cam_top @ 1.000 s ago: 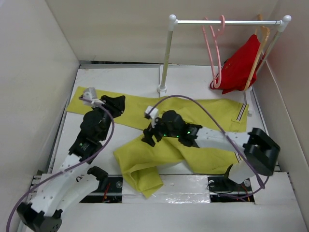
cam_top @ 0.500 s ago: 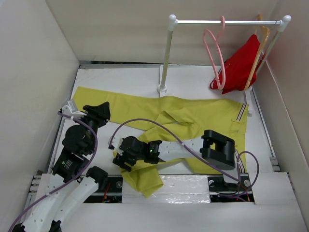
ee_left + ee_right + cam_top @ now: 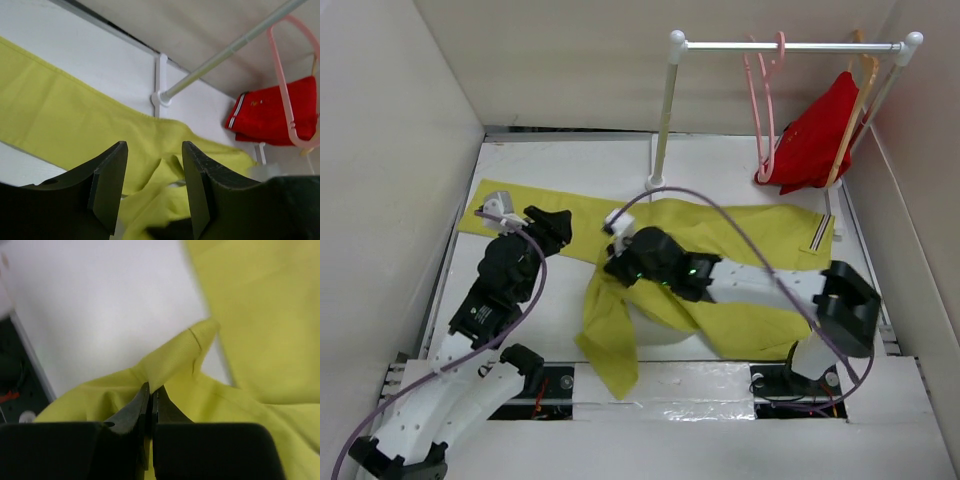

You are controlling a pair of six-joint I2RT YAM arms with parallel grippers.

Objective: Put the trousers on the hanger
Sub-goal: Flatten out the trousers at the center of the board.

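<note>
NEAR – your right pincer (image 3: 150, 390) is clamped tight on a fold of the trousers (image 3: 750, 235), which lie across the counter (image 3: 570, 165) centre | MID – left pincer (image 3: 153, 147), 9 o'clock, gapes with nothing in it | FAR – hanger (image 3: 766, 120) hangs bare on the rail (image 3: 790, 45), 1 o'clock | PROGRESS – early: you have fabric gripped; hanger not fetched, nothing draped.

A white table (image 3: 570, 165) carries an upright rack post (image 3: 665, 110). Yellow-green trousers (image 3: 760, 232) lie spread just in front of that post, one leg bunched.
</note>
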